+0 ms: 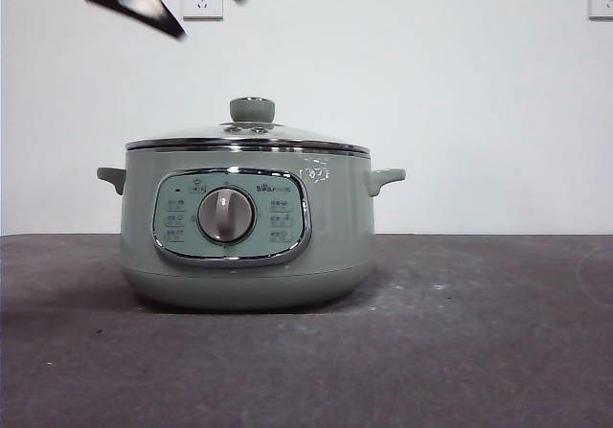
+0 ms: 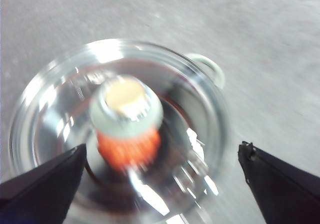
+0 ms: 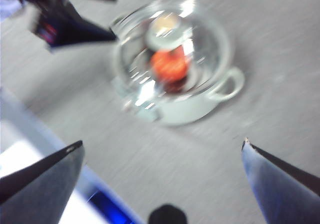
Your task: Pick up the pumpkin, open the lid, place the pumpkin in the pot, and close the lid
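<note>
The left gripper (image 2: 160,159) hangs right above the pot with its fingers spread wide and nothing between them; in the front view it is the dark pair of tips at about eleven o'clock from the knob, clear of it. The right gripper (image 3: 162,154) sits higher and further off, its fingers also well apart and empty, looking down on the whole cooker from a distance, as an arm that waits would.

Below the left fingers the lid (image 1: 247,139) is seated flat on the pot (image 1: 247,227), chrome rim meeting the body all round and the sage knob (image 2: 126,106) upright at the centre. Through the glass an orange shape shows: the pumpkin (image 3: 170,65) lies inside, on the pot's floor, just beside the knob's outline from above. The wrist pictures are blurred, so its stem is hard to make out.

The pot stands alone on the dark surface (image 1: 479,332), dial facing me. With the pumpkin in and the lid down, I would judge the task as good as done.
</note>
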